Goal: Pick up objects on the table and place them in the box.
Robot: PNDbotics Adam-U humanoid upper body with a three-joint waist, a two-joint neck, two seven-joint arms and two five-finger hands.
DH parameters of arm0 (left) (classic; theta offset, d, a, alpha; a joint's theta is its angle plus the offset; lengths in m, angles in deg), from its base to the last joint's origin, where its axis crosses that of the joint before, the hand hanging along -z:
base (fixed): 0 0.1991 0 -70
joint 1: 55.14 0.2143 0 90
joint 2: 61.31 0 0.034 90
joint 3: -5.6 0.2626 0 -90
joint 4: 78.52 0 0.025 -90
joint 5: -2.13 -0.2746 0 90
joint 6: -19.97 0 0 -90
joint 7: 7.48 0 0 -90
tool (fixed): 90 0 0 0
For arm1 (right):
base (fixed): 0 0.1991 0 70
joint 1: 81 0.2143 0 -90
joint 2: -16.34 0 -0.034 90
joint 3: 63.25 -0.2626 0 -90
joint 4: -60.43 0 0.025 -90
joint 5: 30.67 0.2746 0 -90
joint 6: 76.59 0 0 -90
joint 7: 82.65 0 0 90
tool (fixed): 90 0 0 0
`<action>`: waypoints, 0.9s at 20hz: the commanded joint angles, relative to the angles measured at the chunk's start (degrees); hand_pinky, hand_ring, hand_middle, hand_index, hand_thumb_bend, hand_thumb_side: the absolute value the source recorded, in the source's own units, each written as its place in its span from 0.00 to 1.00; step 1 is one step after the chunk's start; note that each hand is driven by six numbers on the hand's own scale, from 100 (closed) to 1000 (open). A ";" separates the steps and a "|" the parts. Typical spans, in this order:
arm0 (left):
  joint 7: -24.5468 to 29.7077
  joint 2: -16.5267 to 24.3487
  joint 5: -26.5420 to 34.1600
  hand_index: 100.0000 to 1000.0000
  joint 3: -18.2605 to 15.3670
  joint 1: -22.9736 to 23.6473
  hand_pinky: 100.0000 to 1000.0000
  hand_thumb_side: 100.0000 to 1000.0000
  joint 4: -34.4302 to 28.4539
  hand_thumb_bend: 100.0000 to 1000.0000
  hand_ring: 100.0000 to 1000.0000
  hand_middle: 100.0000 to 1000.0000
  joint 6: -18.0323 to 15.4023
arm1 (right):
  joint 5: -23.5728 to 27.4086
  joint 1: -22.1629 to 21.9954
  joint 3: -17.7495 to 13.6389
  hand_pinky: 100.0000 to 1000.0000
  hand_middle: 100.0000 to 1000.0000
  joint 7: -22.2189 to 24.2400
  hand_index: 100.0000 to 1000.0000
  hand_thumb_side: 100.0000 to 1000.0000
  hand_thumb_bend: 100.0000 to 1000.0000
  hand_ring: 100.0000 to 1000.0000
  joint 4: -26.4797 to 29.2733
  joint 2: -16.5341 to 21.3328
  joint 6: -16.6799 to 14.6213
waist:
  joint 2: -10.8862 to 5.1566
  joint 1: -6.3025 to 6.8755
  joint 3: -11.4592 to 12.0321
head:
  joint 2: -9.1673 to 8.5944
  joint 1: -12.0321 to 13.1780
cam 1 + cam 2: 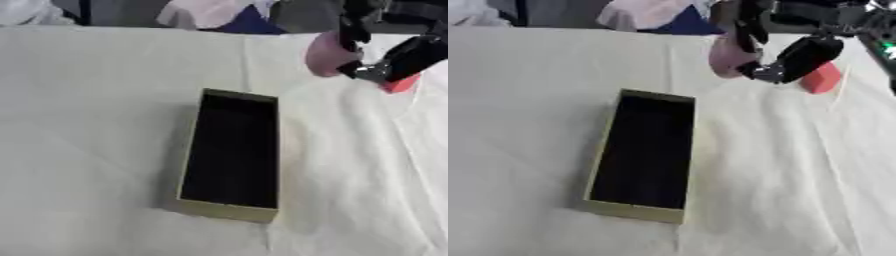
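Head stereo pair, looking down; both views share box (229,155), table (87,100).

No text, label, brand, number or sign can be read anywhere in either view. The box (229,155) shows plain tan walls and a dark inside with no printing, the white cloth over the tabletop (96,100) is unmarked, and the pink object (726,57) and red object (822,79) carry no legible marking.
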 commanded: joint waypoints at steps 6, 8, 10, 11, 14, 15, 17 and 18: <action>0.40 1.73 0.20 0.93 0.00 -0.84 0.73 1.00 -0.95 0.25 0.81 0.77 -0.04 | 2.16 5.49 4.37 0.60 0.23 3.35 0.40 0.00 0.09 0.40 0.40 -2.87 -0.82 | -0.79 0.20 0.01 | 0.31 -0.19; 0.49 1.70 0.24 0.93 0.11 -0.93 0.73 1.00 -0.95 0.25 0.82 0.77 0.00 | 2.46 6.66 5.71 0.60 0.24 4.24 0.40 0.00 0.08 0.40 0.03 -3.88 -0.91 | -0.83 0.18 0.02 | 0.31 -0.33; 0.59 1.63 0.29 0.93 0.22 -1.02 0.73 1.00 -0.94 0.25 0.82 0.77 0.03 | 2.83 7.78 7.13 0.60 0.24 5.14 0.41 0.00 0.08 0.40 -0.62 -4.72 -0.97 | -0.89 0.13 0.05 | 0.31 -0.44; 0.65 1.58 0.32 0.94 0.29 -1.08 0.73 1.00 -0.93 0.25 0.82 0.77 0.05 | 2.92 8.31 7.85 0.60 0.24 5.60 0.41 0.00 0.07 0.41 -1.04 -5.24 -1.00 | -0.93 0.11 0.11 | 0.31 -0.51; 0.80 1.49 0.39 0.93 0.41 -1.20 0.73 1.00 -0.92 0.25 0.82 0.77 0.08 | 2.93 9.42 9.43 0.60 0.26 6.67 0.42 0.00 0.06 0.41 -2.38 -6.62 -1.17 | -0.97 0.08 0.24 | 0.31 -0.67; 0.81 1.45 0.40 0.93 0.40 -1.22 0.73 1.00 -0.92 0.25 0.82 0.77 0.07 | 2.98 9.77 9.96 0.60 0.26 7.03 0.43 0.00 0.05 0.42 -2.80 -7.08 -1.27 | -0.97 0.06 0.31 | 0.31 -0.71; 0.81 1.39 0.43 0.93 0.39 -1.22 0.73 1.00 -0.90 0.25 0.82 0.77 0.08 | 2.92 10.31 10.73 0.61 0.28 7.73 0.44 0.00 0.05 0.43 -3.47 -7.76 -1.55 | -0.94 0.04 0.38 | 0.31 -0.70; 0.82 1.35 0.43 0.93 0.40 -1.22 0.73 1.00 -0.89 0.25 0.82 0.77 0.09 | 2.76 10.51 11.07 0.62 0.29 8.22 0.45 0.00 0.04 0.43 -3.76 -8.01 -1.77 | -0.91 0.02 0.42 | 0.31 -0.70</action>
